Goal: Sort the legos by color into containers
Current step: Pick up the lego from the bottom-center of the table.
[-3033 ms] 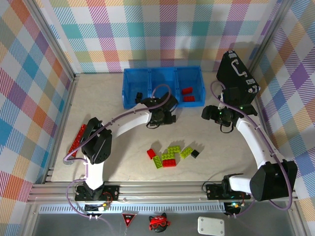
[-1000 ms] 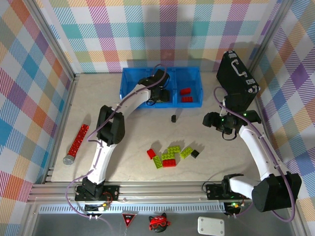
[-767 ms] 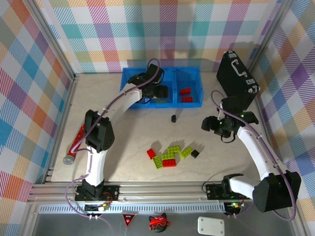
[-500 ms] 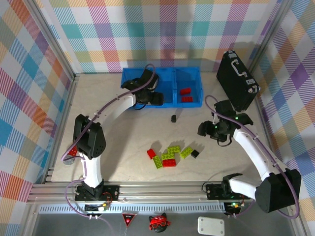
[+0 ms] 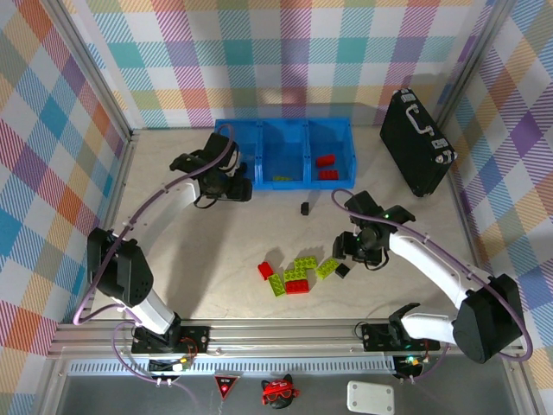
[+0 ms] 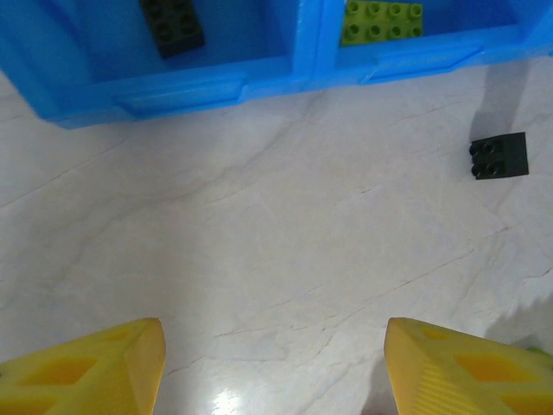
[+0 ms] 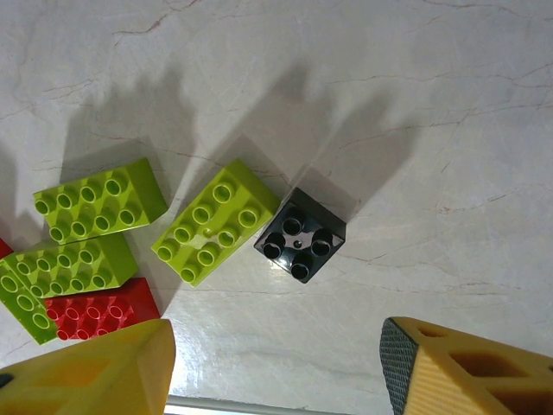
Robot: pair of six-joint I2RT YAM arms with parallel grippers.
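Sorting by colour, seen part-way through. The unsorted legos (image 5: 298, 275) lie in a loose cluster on the surface (image 5: 216, 251) in front of the arms. They are red and lime green pieces, with one small black brick (image 7: 300, 235) at the cluster's right edge, just beside a green brick (image 7: 216, 222). A lone black brick (image 5: 304, 208) lies apart, between the cluster and the containers (image 5: 285, 138).

The containers stand in a row at the far side. The left compartment holds a black lego (image 6: 173, 26), the middle a green lego (image 6: 383, 22) and the right two red legos (image 5: 327, 166). These contents fix which colour belongs where.

The right gripper (image 7: 276, 346) hangs over the right end of the cluster with its jaws apart and nothing between them. The small black brick sits just ahead of the gap, which suggests the gripper is lining up to pick it.

The left gripper (image 6: 272, 346) is likewise spread and empty. It sits well above bare surface just in front of the containers' near wall, by the left compartment. From there the lone black brick lies off to its right, a likely next target.

A black case (image 5: 419, 143) leans at the rear right, well apart from the bins, and seems to play no part in the sort.
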